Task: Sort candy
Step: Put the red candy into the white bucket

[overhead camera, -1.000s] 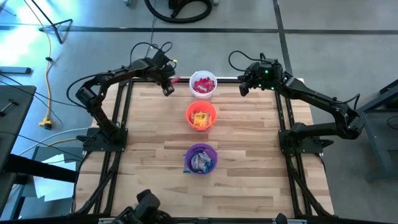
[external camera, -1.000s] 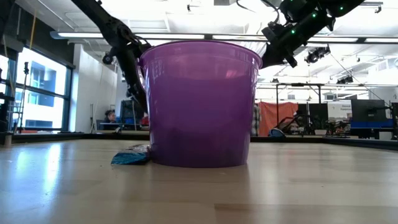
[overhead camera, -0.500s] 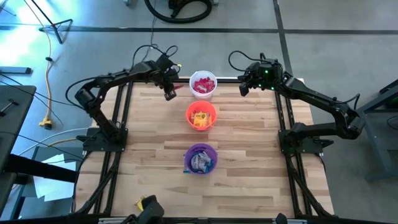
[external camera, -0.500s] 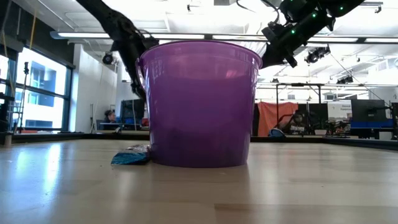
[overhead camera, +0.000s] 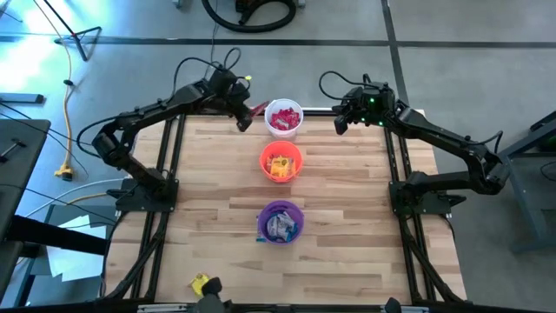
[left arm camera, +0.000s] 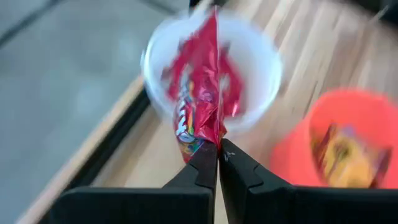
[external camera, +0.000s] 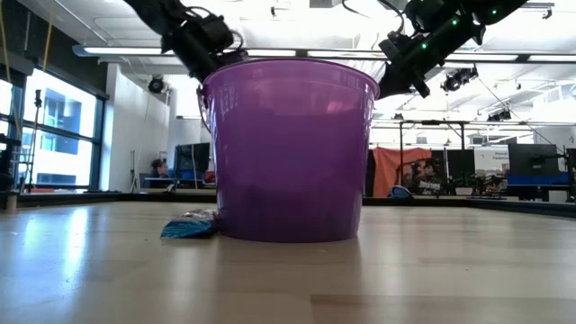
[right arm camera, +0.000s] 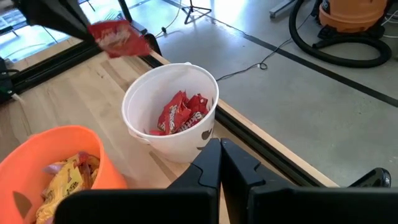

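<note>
The tabletop (overhead camera: pixel 347 191) is pale wood planks in a black frame, set on a grey concrete floor (overhead camera: pixel 452 26) crossed by dark lines, with a vacuum hose (overhead camera: pixel 248 12) coiled beyond the far edge. Three cups stand in a row down the middle: a white cup (overhead camera: pixel 284 118) of red candy (overhead camera: pixel 283 116), an orange cup (overhead camera: pixel 281 162) of yellow candy (overhead camera: pixel 279 167), and a purple cup (overhead camera: pixel 280 222) of blue-white candy (overhead camera: pixel 279 226). The left end effector (overhead camera: pixel 248 119) hangs just beside the white cup, pinching a red sweet (left arm camera: pixel 200 112). The right end effector (overhead camera: pixel 340 123) waits near the far edge, fingers pressed together. One blue wrapper (external camera: pixel 189 227) lies against the purple cup. Behind is a bright workshop with ceiling strip lights (external camera: pixel 117 51).
</note>
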Robot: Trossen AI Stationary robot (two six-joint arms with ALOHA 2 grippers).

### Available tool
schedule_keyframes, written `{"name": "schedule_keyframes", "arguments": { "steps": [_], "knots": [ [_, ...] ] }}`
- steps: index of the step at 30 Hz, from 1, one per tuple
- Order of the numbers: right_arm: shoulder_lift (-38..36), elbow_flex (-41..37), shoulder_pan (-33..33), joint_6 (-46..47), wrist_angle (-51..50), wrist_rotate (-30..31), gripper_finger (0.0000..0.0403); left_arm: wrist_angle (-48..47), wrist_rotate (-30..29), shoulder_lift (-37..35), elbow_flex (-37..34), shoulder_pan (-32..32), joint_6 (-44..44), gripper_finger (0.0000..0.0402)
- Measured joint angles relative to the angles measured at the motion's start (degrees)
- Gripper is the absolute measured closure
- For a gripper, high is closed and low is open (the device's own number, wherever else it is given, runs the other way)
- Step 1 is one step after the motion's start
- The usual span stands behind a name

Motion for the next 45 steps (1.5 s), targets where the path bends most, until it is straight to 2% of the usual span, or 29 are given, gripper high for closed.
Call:
{"name": "schedule_keyframes", "arguments": {
  "steps": [5, 16, 28, 45],
  "knots": [
    [0.0, 0.0, 0.0, 0.0, 0.0, -0.3, 0.0403, 3.8, 0.3, 3.7, 5.4, -1.9, -1.7, 0.0401],
    [0.0, 0.0, 0.0, 0.0, 0.0, -0.4, 0.0403, 3.0, 2.4, 14.9, 14.1, -2.4, -1.8, 0.0401],
    [0.0, 0.0, 0.0, 0.0, 0.0, -0.4, 0.0403, 1.4, 4.6, 21.0, 14.1, -2.6, -1.7, 0.0401],
    [0.0, 0.0, 0.0, 0.0, 0.0, -0.4, 0.0403, 1.0, 3.8, 21.8, 14.1, -2.7, -1.7, 0.0396]
  ]
}}
